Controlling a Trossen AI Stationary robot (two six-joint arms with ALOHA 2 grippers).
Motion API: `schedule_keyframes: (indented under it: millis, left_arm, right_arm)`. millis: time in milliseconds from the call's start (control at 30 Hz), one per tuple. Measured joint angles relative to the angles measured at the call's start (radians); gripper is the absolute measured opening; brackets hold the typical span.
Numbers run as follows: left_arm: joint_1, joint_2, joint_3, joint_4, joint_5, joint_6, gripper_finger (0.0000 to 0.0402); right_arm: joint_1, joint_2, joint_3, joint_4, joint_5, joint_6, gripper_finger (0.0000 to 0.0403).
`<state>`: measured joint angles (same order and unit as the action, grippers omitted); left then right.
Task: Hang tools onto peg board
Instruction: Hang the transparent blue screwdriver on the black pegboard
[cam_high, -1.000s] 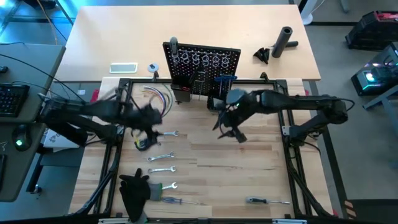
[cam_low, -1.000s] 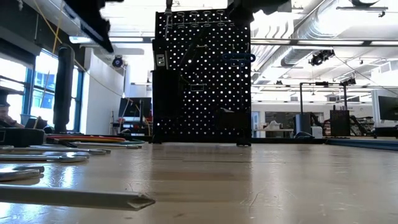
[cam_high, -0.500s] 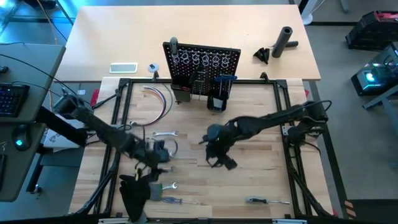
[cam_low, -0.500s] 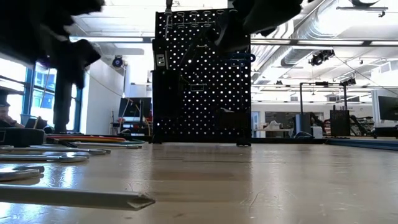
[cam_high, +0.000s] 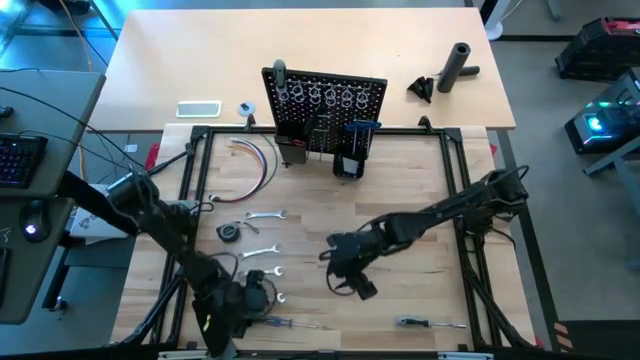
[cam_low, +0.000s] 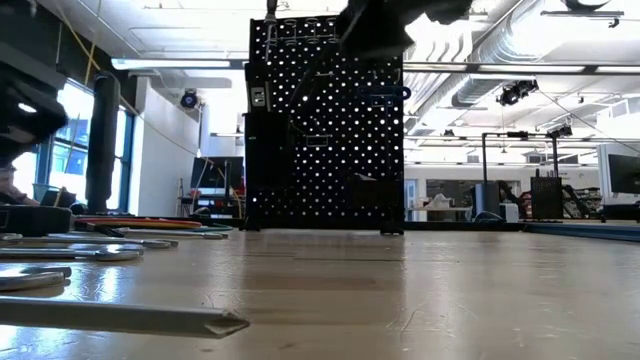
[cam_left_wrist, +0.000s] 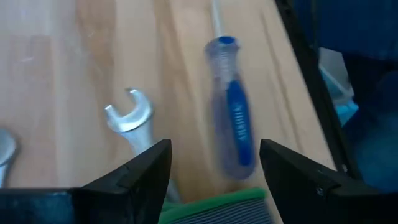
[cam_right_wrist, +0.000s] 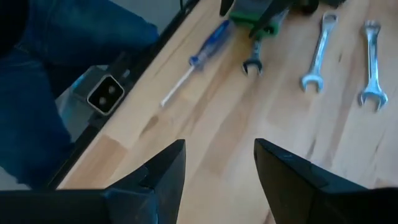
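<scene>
The black peg board (cam_high: 325, 105) stands upright at the table's far middle, with silver rings along its top. Silver wrenches (cam_high: 262, 252) and a small round tape measure (cam_high: 229, 232) lie flat on the left. A blue-handled screwdriver (cam_left_wrist: 236, 130) and another wrench (cam_left_wrist: 130, 118) lie near the front left. My left gripper (cam_left_wrist: 214, 149) hangs open just above them, slanting down, touching nothing. My right gripper (cam_right_wrist: 219, 146) is open over bare wood in the table's middle (cam_high: 350, 280). A dark-handled screwdriver (cam_high: 430, 322) lies at the front right.
A green ribbed thing (cam_left_wrist: 211, 208) lies under my left fingers, beside a black cloth (cam_high: 205, 315). Coloured wires (cam_high: 258, 160) lie left of the peg board. A black cylinder (cam_high: 458, 65) stands at the far right. A black frame rail (cam_high: 470, 260) borders the work area.
My left gripper has swung from beside the coloured wires toward the table's near edge and sunk, tipping further down, to above the blue screwdriver. My right gripper has come from in front of the peg board toward the near edge and lower. No tool has moved.
</scene>
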<state>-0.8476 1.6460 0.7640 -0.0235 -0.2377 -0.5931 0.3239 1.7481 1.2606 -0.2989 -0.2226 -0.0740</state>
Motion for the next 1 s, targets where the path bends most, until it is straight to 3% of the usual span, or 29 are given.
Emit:
schedule_keyframes:
  millis: [267, 567, 733, 933, 1000]
  left_arm:
    - [-0.108, 0.094, 0.070, -0.007, -0.131, -0.021, 0.0239]
    - [-0.141, 0.210, 0.098, -0.008, -0.289, -0.114, 0.0231]
    - [-0.140, 0.219, 0.099, -0.007, -0.311, -0.114, 0.0187]
    - [-0.138, 0.214, 0.098, -0.009, -0.299, -0.085, 0.0096]
    - [-0.137, 0.204, 0.096, -0.014, -0.291, -0.073, 0.0088]
  right_arm:
    - [0.062, 0.000, 0.000, 0.072, 0.105, 0.053, 0.0186]
    - [0.098, 0.000, 0.000, 0.106, 0.170, 0.106, 0.0186]
    - [0.120, 0.000, 0.000, 0.106, 0.199, 0.128, 0.0186]
    - [0.138, 0.000, 0.000, 0.123, 0.241, 0.127, 0.0186]
    - [0.138, 0.000, 0.000, 0.135, 0.245, 0.127, 0.0186]
